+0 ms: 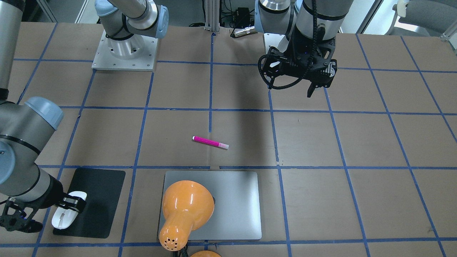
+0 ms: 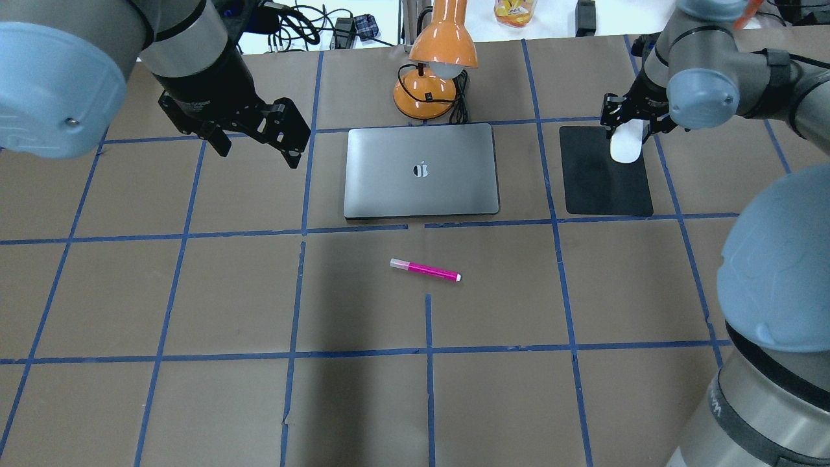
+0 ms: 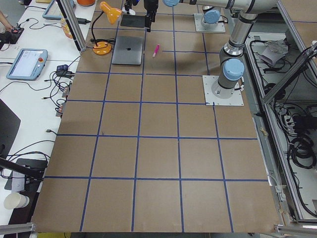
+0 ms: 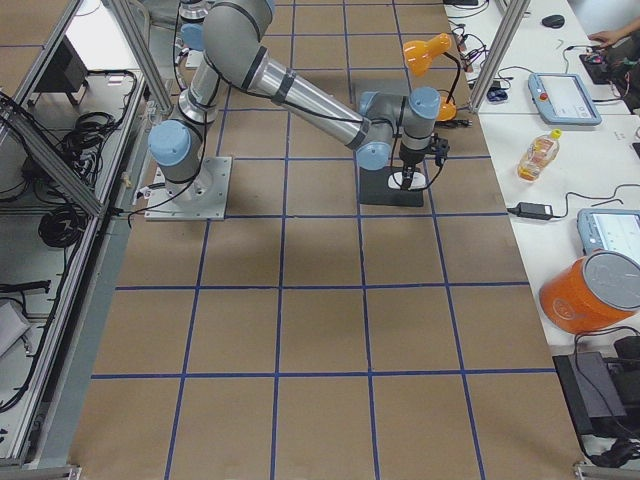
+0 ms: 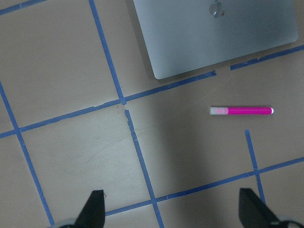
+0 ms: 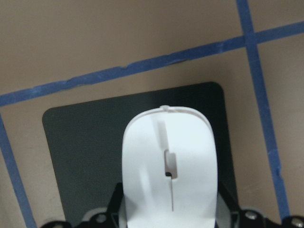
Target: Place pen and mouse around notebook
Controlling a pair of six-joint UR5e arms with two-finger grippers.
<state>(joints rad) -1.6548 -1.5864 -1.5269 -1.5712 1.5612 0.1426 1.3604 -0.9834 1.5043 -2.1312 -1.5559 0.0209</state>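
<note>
While hanging at 9 o'clock of the notebook (image 2: 421, 194), the left gripper (image 2: 259, 153) is holding its fingers (image 5: 95, 209) spread wide. At centre, the notebook is lying closed and flat, an orange lamp (image 2: 446, 45) standing at its 12 o'clock. The pen (image 2: 425, 270) is lying on the table (image 2: 194, 292) near the notebook's 6 o'clock, apart from it. At 3 o'clock, the right gripper (image 2: 628, 130) is pinching the mouse (image 2: 625, 149) over the far right corner of the black mat (image 2: 603, 181).
</note>
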